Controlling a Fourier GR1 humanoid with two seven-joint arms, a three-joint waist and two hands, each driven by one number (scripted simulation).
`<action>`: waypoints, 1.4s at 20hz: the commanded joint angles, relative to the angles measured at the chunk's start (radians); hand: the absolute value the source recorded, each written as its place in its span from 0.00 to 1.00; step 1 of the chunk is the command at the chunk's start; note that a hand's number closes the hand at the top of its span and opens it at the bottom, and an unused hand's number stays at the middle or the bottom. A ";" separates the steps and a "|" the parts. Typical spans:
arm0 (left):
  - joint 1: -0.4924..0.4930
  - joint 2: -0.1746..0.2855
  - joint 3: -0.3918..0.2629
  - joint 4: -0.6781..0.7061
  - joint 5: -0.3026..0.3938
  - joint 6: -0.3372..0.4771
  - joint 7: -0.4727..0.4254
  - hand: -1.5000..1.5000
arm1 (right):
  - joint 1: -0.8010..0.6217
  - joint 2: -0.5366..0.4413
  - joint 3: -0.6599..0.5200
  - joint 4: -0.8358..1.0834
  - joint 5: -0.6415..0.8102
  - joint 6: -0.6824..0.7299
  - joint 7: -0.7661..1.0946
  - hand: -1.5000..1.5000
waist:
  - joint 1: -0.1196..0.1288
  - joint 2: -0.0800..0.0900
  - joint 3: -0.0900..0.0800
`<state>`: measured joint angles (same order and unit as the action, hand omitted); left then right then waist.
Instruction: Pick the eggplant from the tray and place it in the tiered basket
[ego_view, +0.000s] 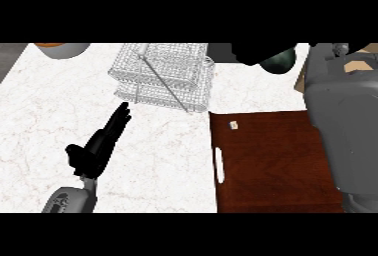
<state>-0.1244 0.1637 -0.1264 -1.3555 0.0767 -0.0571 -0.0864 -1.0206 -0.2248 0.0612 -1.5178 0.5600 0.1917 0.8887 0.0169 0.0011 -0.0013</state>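
Observation:
The tiered basket (162, 75) is a pale wire frame standing at the counter's far middle. Just to its right my right hand (251, 52) is raised near the view's top, fingers curled round a dark rounded eggplant (280, 62) whose lower end shows below the hand. The brown wooden tray (273, 165) lies at the lower right with a white slot handle on its left edge and a small pale speck near its far left corner. My left hand (100, 142) rests on the counter at the lower left, fingers straight and pointing toward the basket.
My right grey forearm (343, 120) fills the right side and covers the tray's right edge. A grey bowl (63, 49) with something orange stands at the far left corner. White marble counter (44, 110) spreads between the left hand and the basket.

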 joint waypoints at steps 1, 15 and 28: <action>-0.019 -0.008 -0.002 0.016 -0.007 -0.009 -0.001 0.50 | -0.207 0.069 -0.025 0.220 0.013 -0.030 0.036 1.00 | 0.010 0.004 0.000; -0.031 -0.017 -0.014 -0.023 -0.032 -0.012 0.007 0.50 | -0.481 0.215 -0.098 0.903 0.080 -0.288 -0.220 1.00 | 0.045 0.017 -0.001; -0.086 -0.027 0.002 0.074 -0.022 -0.055 -0.028 0.50 | -0.623 0.225 -0.172 1.186 -0.092 -0.412 -0.362 1.00 | 0.074 0.028 -0.003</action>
<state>-0.1903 0.1324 -0.1343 -1.3202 0.0499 -0.0908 -0.0900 -1.6150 -0.0034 -0.0918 -0.3954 0.5258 -0.1849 0.5541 0.0834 0.0253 -0.0031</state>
